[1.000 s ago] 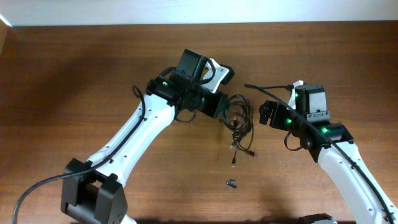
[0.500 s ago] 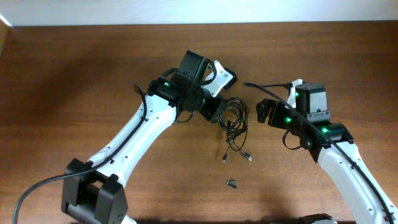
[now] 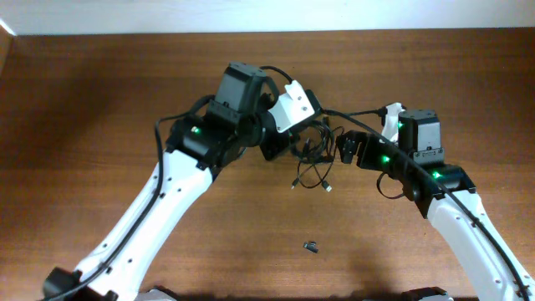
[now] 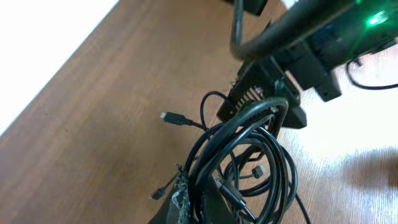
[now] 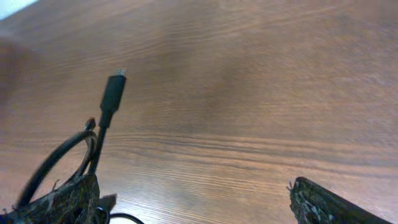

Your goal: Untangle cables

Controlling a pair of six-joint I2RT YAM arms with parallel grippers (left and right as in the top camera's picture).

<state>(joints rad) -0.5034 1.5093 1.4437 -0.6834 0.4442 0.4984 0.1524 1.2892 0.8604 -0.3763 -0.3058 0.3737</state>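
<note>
The cables [image 3: 314,160] are a tangled bunch of thin black loops hanging over the middle of the table, with plug ends dangling below. My left gripper [image 3: 287,148] is shut on the bunch's left side. In the left wrist view the looped cables [image 4: 249,149] rise from between my closed left gripper [image 4: 196,194]. My right gripper [image 3: 345,149] stands open just right of the bunch. In the right wrist view the right gripper [image 5: 193,194] has bare wood between its fingers. A cable plug [image 5: 112,94] and a loop stand against the left finger [image 5: 62,200].
A tiny dark stubby piece [image 3: 310,246] lies alone on the wooden table [image 3: 100,100] in front of the bunch. The table's far edge meets a white wall. Thicker black arm cables run along both arms.
My left arm has lifted the cable bunch up, so its ends have risen from the table. The right gripper has moved left, close to the bunch.
</note>
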